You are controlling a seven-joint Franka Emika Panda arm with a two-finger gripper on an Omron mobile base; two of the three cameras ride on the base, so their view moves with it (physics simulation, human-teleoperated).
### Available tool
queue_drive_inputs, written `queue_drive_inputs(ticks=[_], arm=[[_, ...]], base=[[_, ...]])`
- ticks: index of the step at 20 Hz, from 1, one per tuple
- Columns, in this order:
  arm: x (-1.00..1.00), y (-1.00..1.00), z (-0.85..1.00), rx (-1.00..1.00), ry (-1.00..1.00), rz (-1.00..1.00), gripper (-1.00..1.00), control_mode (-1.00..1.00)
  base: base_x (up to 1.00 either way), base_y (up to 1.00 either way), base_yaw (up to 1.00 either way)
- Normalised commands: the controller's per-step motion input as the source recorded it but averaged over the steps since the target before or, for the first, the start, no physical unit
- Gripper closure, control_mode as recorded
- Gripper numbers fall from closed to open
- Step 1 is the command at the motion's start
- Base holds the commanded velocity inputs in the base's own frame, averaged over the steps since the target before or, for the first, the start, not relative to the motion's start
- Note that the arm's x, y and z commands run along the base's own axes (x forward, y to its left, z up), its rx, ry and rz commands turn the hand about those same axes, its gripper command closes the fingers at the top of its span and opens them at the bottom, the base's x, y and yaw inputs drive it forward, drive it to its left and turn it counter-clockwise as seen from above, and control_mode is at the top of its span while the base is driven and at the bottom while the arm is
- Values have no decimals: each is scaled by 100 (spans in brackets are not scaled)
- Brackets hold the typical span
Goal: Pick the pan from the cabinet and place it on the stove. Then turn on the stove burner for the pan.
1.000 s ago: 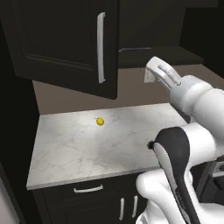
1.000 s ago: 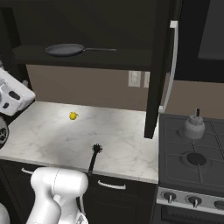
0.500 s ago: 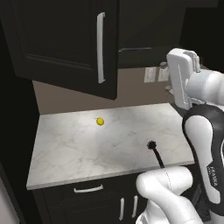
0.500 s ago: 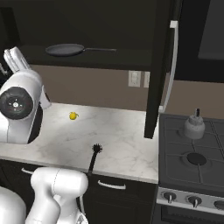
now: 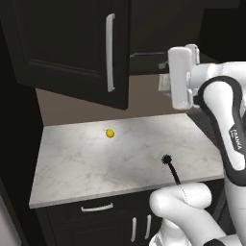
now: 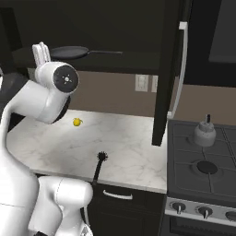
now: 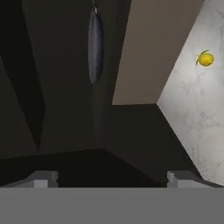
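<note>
The dark grey pan [image 6: 69,52] lies flat on the shelf of the open cabinet [image 6: 168,69], its thin handle pointing right. In the rolled hand view the pan [image 7: 95,46] shows edge-on, well ahead inside the dark cabinet. My gripper [image 6: 41,52] is raised to shelf height just left of the pan, apart from it. Its fingertips [image 7: 42,179] stand wide apart, so the gripper [image 7: 111,179] is open and holds nothing. The dark stove [image 6: 220,156] sits at the right, beside the white marble counter [image 6: 129,147].
A small silver kettle [image 6: 204,133] stands on the stove's back burner, with knobs [image 6: 177,207] along its front. A lemon [image 6: 77,122] and a black brush [image 6: 99,165] lie on the counter. The open cabinet door [image 5: 72,43] with its silver handle [image 5: 110,53] juts out above the counter.
The arm has swung upward and the hand has turned toward the cabinet shelf, reaching the pan's height. The jaws stayed open; the pan, lemon and brush have not moved.
</note>
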Motion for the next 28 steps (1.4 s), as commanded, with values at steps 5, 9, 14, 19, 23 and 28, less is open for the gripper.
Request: queue_drive_inputs(ticks=[5, 9, 14, 19, 23, 28], arm=[[58, 51, -27, 14, 14, 26, -100, -100], [53, 48, -21, 11, 11, 26, -100, -100], [4, 63, -3, 1, 1, 25, -100, -100], [-38, 81, 0, -7, 0, 19, -100, -100], [-55, 83, 0, -7, 0, 17, -100, -100], [-58, 83, 0, -6, 0, 15, -100, -100]], base=[[0, 0, 0], [0, 0, 0], [0, 0, 0], [0, 0, 0], [0, 0, 0], [0, 0, 0]])
